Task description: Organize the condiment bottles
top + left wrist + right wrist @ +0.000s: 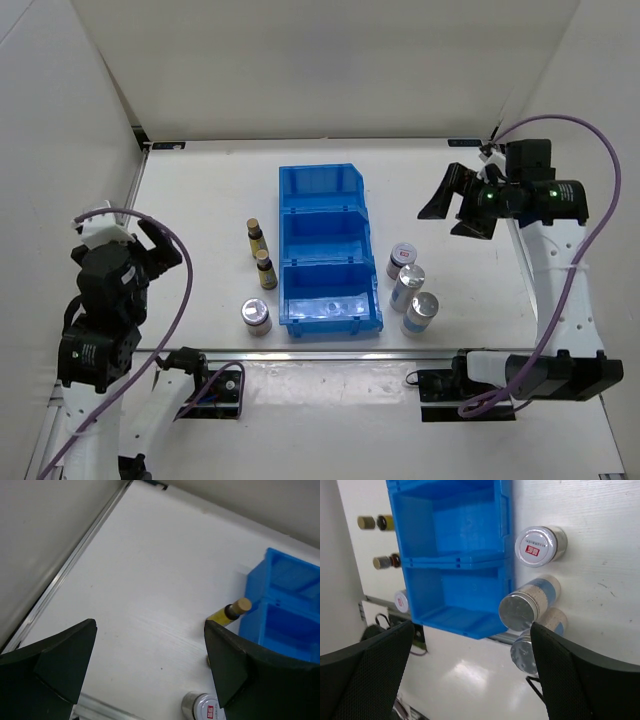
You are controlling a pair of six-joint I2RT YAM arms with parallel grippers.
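Six condiment containers stand upright on the white table (200, 190), three on each side of the blue three-compartment bin (328, 250), none inside it. West of the bin: the far amber bottle (254, 238) and the near amber bottle (265, 270), both gold-capped, stand close to the bin wall, with a white-lidded jar (255, 316) by the bin's near left corner. East of the bin: a second white-lidded jar (401, 259) with a red mark on its lid, then the middle silver-topped cylinder (407, 287) and the near silver-topped cylinder (420, 313), the three in a tight row; whether they touch cannot be determined. The left gripper (150, 246) hangs above the table's left edge, well apart from all containers, jaws spread and holding nothing. The right gripper (462, 203) hovers above the right side of the table, beyond the right-hand row, jaws likewise spread and empty. In the left wrist view only one amber bottle is clearly seen, the other being masked by a finger (240, 670), and the jar is cut off at the frame's lower edge. In the right wrist view the near cylinder is partly covered by a finger (585, 680), and the left-hand jar shows only as a sliver past the bin. Label text is too small to read. The bin's nearest compartment shows a glare patch on its floor.
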